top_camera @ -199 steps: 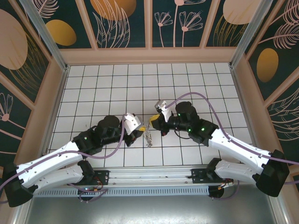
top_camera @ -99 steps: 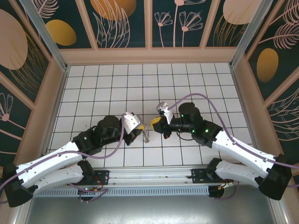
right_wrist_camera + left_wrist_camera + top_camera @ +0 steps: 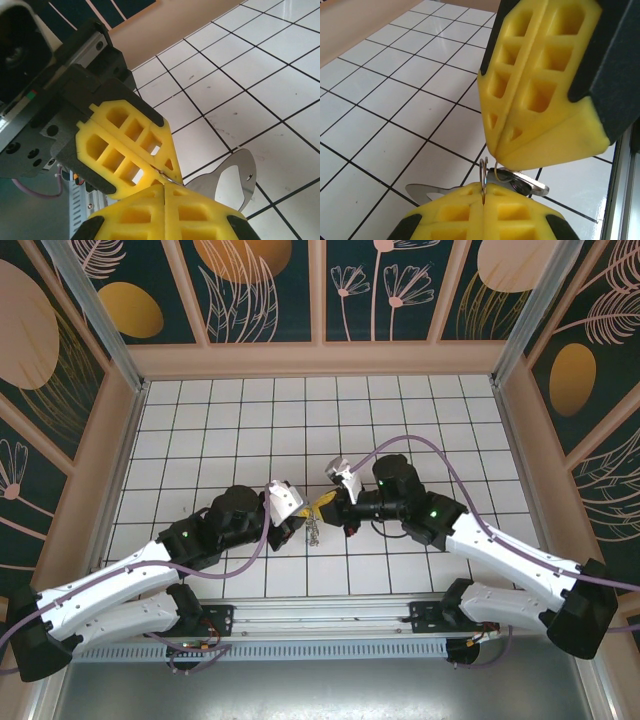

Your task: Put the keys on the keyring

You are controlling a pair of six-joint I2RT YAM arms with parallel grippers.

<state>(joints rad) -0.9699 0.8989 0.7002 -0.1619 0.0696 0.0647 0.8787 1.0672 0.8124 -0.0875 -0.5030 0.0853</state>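
My left gripper [image 3: 303, 517] and right gripper [image 3: 322, 505] meet tip to tip well above the middle of the tiled floor. Both are shut. The keyring [image 3: 483, 175] is a thin metal split ring, pinched in the seam of my left gripper [image 3: 483, 192]. The right gripper [image 3: 498, 152] comes down from above, shut on a thin wire of the ring beside it. A small dark key [image 3: 527, 183] hangs just behind the ring. The keys [image 3: 314, 532] dangle as a small cluster below the fingertips. In the right wrist view the ring [image 3: 173, 176] shows between my right gripper [image 3: 165, 189] and the left fingers [image 3: 125, 145].
A flat steel tag [image 3: 232, 180] with a cut-out hangs from the ring over the tiles; its pointed end [image 3: 422, 192] shows in the left wrist view. The white tiled floor [image 3: 220, 430] lies open around the arms. Wooden walls [image 3: 320, 358] and a metal rail [image 3: 320, 615] border it.
The right gripper has shifted a little left toward the left gripper, and the key cluster moved slightly up and left with them. Both grippers stayed shut.
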